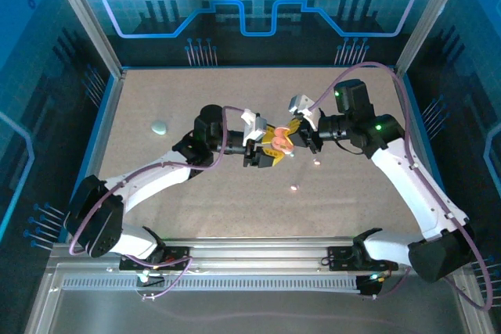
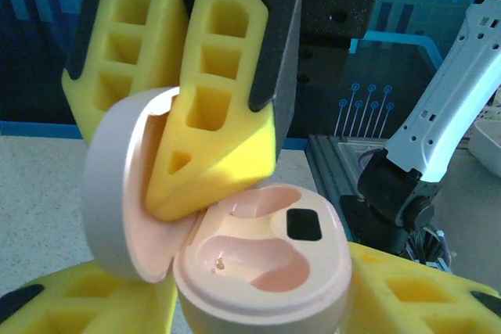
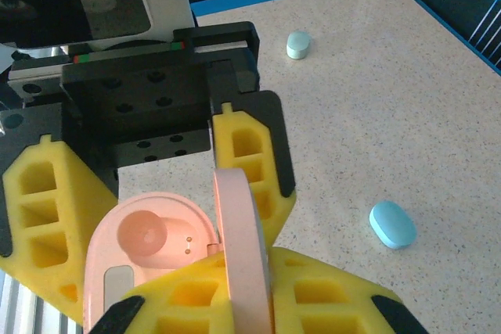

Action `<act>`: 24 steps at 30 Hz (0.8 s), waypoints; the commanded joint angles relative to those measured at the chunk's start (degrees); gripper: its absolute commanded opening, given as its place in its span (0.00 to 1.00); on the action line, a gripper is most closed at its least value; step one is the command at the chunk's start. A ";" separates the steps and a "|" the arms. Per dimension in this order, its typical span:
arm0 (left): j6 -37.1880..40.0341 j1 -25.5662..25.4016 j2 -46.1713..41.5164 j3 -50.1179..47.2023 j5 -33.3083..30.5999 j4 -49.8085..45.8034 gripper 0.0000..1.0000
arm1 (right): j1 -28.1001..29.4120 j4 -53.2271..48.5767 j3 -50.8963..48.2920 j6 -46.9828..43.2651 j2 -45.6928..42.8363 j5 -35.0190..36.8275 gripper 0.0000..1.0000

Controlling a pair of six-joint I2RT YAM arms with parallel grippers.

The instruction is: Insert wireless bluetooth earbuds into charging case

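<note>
case [image 1: 279, 144]: pink, lid [image 3: 243, 248] swung open, up between both grippers over the middle of the table [image 1: 352, 217].
right gripper [image 3: 246, 303]: pinching the lid's edge.
left gripper [image 2: 239, 263]: fingers flank the base [image 2: 262, 271]; gripping or loosened, cannot tell.
earbuds: two tiny pale pieces [image 1: 317, 163] [image 1: 294, 188] lie on the table near the right gripper, apart from the case.
pale case [image 1: 160, 127]: on the table, far left.
blue case [image 3: 391, 224]: on the table, seen from the right wrist.
</note>
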 commanded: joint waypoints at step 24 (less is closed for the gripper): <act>-2.31 -1.04 2.15 5.57 -0.26 -2.84 0.63 | 1.75 5.22 -1.37 3.13 -3.43 5.25 0.09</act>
